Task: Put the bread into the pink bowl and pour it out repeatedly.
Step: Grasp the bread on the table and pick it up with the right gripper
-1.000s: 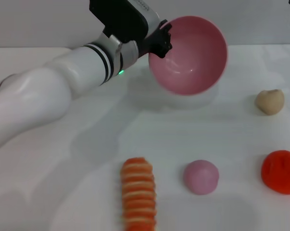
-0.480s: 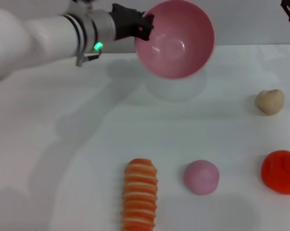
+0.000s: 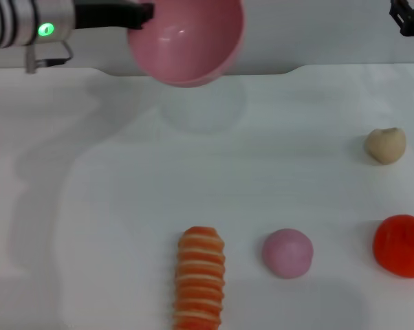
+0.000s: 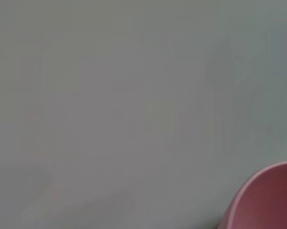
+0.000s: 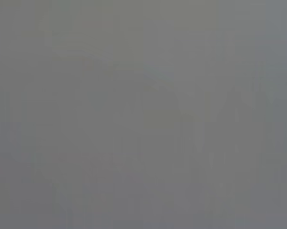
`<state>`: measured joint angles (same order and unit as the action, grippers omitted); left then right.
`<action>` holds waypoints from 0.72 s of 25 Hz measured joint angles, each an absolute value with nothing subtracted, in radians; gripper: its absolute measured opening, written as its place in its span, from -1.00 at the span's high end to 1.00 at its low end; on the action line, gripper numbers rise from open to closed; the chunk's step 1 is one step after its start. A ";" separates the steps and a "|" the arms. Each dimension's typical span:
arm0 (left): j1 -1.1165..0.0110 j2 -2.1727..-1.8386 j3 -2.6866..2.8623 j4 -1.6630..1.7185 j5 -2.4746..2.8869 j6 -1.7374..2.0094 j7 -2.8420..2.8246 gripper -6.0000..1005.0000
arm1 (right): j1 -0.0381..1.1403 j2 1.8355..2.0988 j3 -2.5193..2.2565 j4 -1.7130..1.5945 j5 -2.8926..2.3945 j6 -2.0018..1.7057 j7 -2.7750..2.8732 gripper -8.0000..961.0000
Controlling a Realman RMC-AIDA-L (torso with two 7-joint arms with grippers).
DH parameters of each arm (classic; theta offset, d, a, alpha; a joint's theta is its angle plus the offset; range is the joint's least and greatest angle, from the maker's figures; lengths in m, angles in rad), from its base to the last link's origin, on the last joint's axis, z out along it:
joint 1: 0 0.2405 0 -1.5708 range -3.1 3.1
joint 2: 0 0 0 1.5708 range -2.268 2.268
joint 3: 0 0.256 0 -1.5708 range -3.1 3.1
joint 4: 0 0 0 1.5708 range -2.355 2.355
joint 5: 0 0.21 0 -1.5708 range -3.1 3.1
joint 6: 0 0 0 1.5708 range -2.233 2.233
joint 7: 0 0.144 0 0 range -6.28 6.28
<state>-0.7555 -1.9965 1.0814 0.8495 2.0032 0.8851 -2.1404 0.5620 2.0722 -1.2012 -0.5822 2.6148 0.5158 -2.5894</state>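
My left gripper [image 3: 142, 14] is shut on the rim of the pink bowl [image 3: 188, 42] and holds it in the air above the far side of the table, left of centre. The bowl's inside faces me and has nothing in it. A slice of the same pink bowl [image 4: 263, 200] shows in the left wrist view. The bread [image 3: 200, 278], orange and cream striped, lies lengthwise on the table near the front edge, far below the bowl. My right gripper [image 3: 408, 16] hangs at the far right, only partly in view.
A pink ball [image 3: 287, 253] sits just right of the bread. A red lumpy toy [image 3: 401, 245] lies at the front right, and a small beige lump [image 3: 385, 145] at the right. The right wrist view is plain grey.
My left arm has swung the bowl up and to the left, away from the table's middle. The bread and the other toys have stayed put.
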 joint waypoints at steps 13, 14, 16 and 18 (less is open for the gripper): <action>-0.672 -1.968 1.040 0.850 2.005 0.975 -2.170 0.89 | 0.753 2.020 -1.317 -0.574 1.977 0.223 -1.730 -0.17; -0.671 -1.968 1.040 0.849 2.005 0.975 -2.168 0.89 | 0.767 2.016 -1.320 -0.573 1.900 0.240 -1.642 -0.17; -0.665 -1.969 1.041 0.849 2.005 0.976 -2.163 0.89 | 0.791 2.008 -1.321 -0.571 1.762 0.287 -1.493 -0.17; -0.659 -1.969 1.042 0.849 2.005 0.976 -2.160 0.89 | 0.814 1.999 -1.320 -0.572 1.605 0.354 -1.334 -0.17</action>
